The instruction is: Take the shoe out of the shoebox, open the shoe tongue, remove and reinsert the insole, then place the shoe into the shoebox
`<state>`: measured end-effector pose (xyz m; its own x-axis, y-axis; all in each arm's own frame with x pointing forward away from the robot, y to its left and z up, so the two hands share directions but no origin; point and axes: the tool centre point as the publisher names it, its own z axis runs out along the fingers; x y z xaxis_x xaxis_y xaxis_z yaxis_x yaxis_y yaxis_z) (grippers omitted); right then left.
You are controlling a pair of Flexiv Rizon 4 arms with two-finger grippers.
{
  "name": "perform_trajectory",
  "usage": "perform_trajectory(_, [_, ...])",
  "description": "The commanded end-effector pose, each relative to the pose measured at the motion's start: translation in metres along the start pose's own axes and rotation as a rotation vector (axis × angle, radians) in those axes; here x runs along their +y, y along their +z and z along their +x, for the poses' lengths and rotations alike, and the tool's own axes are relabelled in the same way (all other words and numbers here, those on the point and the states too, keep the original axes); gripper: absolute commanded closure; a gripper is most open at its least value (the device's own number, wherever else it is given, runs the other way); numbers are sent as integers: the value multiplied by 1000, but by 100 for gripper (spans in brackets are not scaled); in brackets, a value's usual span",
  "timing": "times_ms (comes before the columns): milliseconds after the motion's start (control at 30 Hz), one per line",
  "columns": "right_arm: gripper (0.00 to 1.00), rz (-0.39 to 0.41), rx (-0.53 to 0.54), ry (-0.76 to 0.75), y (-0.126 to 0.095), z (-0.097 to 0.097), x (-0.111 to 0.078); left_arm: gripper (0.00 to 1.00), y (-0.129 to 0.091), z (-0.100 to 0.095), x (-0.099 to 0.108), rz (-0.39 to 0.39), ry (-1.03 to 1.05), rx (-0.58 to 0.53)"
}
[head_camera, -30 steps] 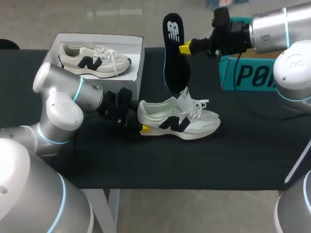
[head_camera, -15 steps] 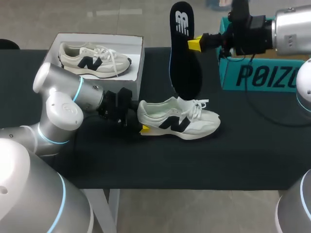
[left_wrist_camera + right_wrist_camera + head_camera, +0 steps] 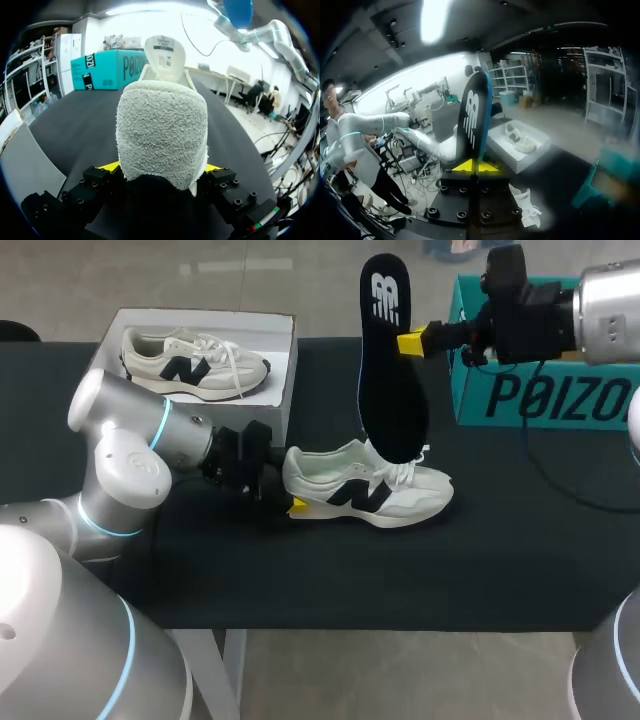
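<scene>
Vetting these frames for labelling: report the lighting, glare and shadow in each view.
Head view: even light, the white shoe clear on the black table, the black insole's lower part hard to tell from it. Left wrist view: ceiling lights glare behind the shoe's heel. Right wrist view: dim, one lamp glaring, the insole a dark shape, the shoebox brightly lit.

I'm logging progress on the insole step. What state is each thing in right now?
insole: out of the shoe, held on end over it
shoe: upright on its sole on the table, heel clamped
right gripper: shut on the insole
left gripper: shut on the shoe's heel
shoebox: open
second shoe: lying inside the shoebox
</scene>
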<state>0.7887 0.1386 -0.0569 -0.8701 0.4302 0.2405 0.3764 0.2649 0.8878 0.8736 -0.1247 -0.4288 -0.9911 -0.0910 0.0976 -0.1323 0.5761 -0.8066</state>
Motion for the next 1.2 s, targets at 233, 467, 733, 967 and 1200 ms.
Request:
perform_trajectory(233, [100,-57,-51,213,-39,52,-8,100,1,0,0,-1,0,1])
perform_trajectory(467, [100,-49,-105,230,-46,80,-8,100,1,0,0,-1,0,1])
perform_trajectory(733, [100,-27,-67,210,-52,114,-2,100,1,0,0,-1,0,1])
perform_trajectory(967, [100,-20,-51,215,-55,123,-1,100,1,0,0,-1,0,1])
perform_trajectory(1200, [100,-20,-51,215,-55,123,-1,100,1,0,0,-1,0,1])
